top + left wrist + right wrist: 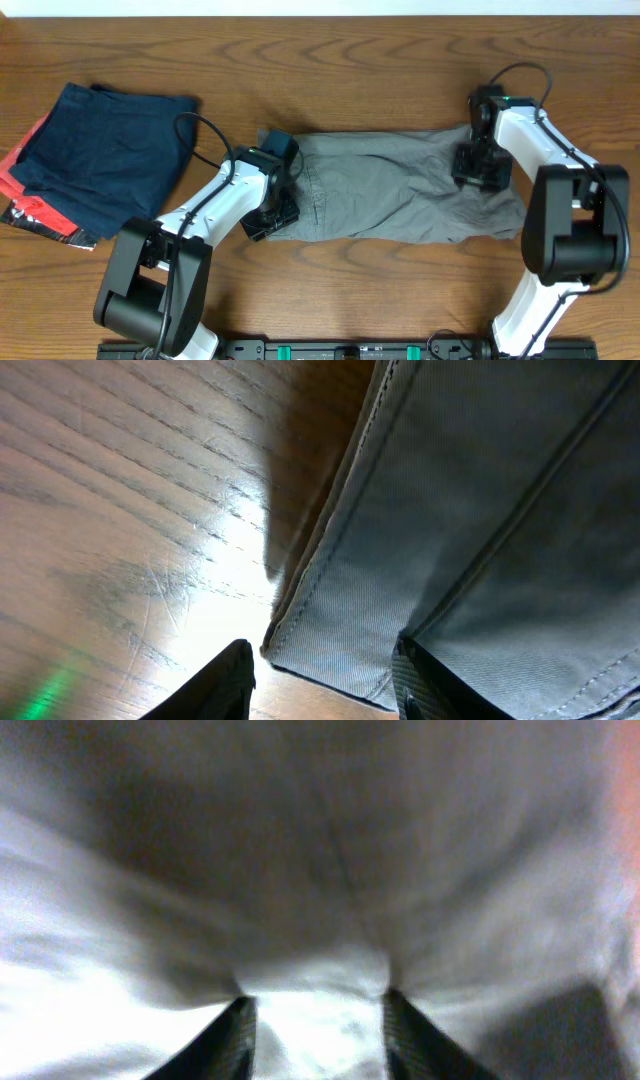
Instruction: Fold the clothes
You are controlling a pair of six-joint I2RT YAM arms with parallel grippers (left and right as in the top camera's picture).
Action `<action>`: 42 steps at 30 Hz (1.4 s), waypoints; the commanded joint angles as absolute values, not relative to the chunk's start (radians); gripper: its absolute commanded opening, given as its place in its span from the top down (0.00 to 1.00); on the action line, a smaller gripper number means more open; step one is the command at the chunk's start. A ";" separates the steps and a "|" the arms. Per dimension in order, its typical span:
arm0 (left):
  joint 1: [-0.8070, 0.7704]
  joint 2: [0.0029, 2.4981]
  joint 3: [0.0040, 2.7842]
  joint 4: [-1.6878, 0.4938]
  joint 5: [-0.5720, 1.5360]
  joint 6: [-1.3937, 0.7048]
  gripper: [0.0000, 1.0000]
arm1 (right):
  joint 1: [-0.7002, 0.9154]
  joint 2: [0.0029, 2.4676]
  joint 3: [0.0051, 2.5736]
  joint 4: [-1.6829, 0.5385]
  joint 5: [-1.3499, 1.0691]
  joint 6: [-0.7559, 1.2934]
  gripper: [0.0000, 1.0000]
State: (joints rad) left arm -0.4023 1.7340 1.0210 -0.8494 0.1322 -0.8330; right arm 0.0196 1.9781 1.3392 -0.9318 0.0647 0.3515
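Note:
The grey shorts lie spread flat across the middle of the table, with the waistband end at the left. My left gripper is low at the near-left waistband corner. In the left wrist view its fingers are open with the stitched corner of the shorts lying between them on the wood. My right gripper is down on the right end of the shorts. In the right wrist view its fingers are open and pressed on blurred grey cloth, with a ridge of it between them.
A folded navy-blue garment lies at the far left on top of a red garment with a black edge. The wooden table runs beyond the shorts. The arm bases stand at the near edge.

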 commanded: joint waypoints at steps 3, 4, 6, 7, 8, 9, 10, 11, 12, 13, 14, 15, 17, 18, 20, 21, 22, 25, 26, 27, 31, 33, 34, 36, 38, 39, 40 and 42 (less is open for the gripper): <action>-0.405 1.743 1.017 -0.856 0.131 -0.820 0.53 | 0.014 1.908 1.350 -0.682 -0.084 0.293 0.58; -0.405 1.743 1.017 -0.856 0.131 -0.820 0.53 | 0.015 1.918 1.349 -0.634 -0.094 0.295 0.58; -0.405 1.743 1.017 -0.857 0.132 -0.820 0.53 | 0.021 1.948 1.347 -0.538 -0.109 0.295 0.57; -0.405 1.743 1.017 -0.859 0.132 -0.820 0.53 | 0.027 1.963 1.347 -0.500 -0.114 0.295 0.57; -0.405 1.743 1.017 -0.860 0.132 -0.820 0.53 | 0.032 1.980 1.347 -0.462 -0.121 0.295 0.56; -0.405 1.743 1.017 -0.862 0.132 -0.820 0.53 | 0.036 1.993 1.347 -0.436 -0.125 0.295 0.56; -0.405 1.743 1.017 -0.864 0.132 -0.820 0.53 | 0.040 2.000 1.347 -0.418 -0.125 0.295 0.56; -0.405 1.743 1.017 -0.865 0.132 -0.820 0.53 | 0.041 2.000 1.347 -0.407 -0.124 0.295 0.55; -0.405 1.743 1.017 -0.868 0.132 -0.819 0.53 | 0.041 1.998 1.348 -0.397 -0.124 0.295 0.55; -0.405 1.743 1.017 -0.873 0.132 -0.819 0.53 | 0.039 1.990 1.350 -0.392 -0.124 0.294 0.54; -0.405 1.743 1.017 -0.879 0.132 -0.818 0.52 | 0.036 1.982 1.354 -0.393 -0.124 0.293 0.53; -0.404 1.742 1.018 -0.892 0.132 -0.809 0.53 | 0.031 1.966 1.362 -0.402 -0.124 0.289 0.53; -0.397 1.729 1.029 -0.923 0.129 -0.773 0.53 | 0.022 1.929 1.375 -0.429 -0.124 0.289 0.53; -0.390 1.719 1.038 -0.934 0.126 -0.761 0.52 | 0.017 1.903 1.381 -0.447 -0.123 0.287 0.51; -0.369 1.679 1.057 -0.941 0.111 -0.738 0.52 | 0.007 1.837 1.384 -0.484 -0.124 0.287 0.47; -0.356 1.655 1.064 -0.937 0.098 -0.733 0.49 | 0.004 1.803 1.384 -0.503 -0.124 0.287 0.46; -0.342 1.629 1.069 -0.932 0.082 -0.733 0.45 | 0.001 1.772 1.384 -0.522 -0.123 0.286 0.45; -0.293 1.560 1.071 -0.865 0.062 -0.695 0.11 | 0.002 1.673 1.384 -0.613 -0.124 0.276 0.42; -0.278 1.551 1.071 -0.841 0.071 -0.662 0.07 | 0.002 1.648 1.384 -0.643 -0.124 0.272 0.42; -0.262 1.546 1.071 -0.819 0.088 -0.623 0.07 | 0.003 1.625 1.384 -0.680 -0.123 0.271 0.40; -0.204 1.579 1.066 -0.775 0.225 -0.504 0.05 | 0.007 1.570 1.384 -0.817 -0.113 0.260 0.37; -0.178 1.613 1.065 -0.752 0.289 -0.450 0.05 | 0.007 1.567 1.384 -0.871 -0.112 0.260 0.36; -0.165 1.637 1.065 -0.734 0.322 -0.432 0.04 | 0.007 1.568 1.383 -0.899 -0.112 0.260 0.37; -0.147 1.679 1.065 -0.696 0.383 -0.400 0.04 | 0.007 1.569 1.383 -0.929 -0.112 0.260 0.36; -0.137 1.722 1.065 -0.656 0.447 -0.370 0.04 | 0.007 1.569 1.383 -0.951 -0.112 0.252 0.36; -0.134 1.743 1.065 -0.637 0.474 -0.361 0.04 | 0.008 1.569 1.383 -0.960 -0.112 0.244 0.36; -0.134 1.766 1.065 -0.617 0.499 -0.358 0.04 | 0.010 1.569 1.383 -0.971 -0.112 0.232 0.36; -0.134 1.809 1.065 -0.588 0.531 -0.352 0.04 | 0.015 1.569 1.383 -0.994 -0.113 0.214 0.36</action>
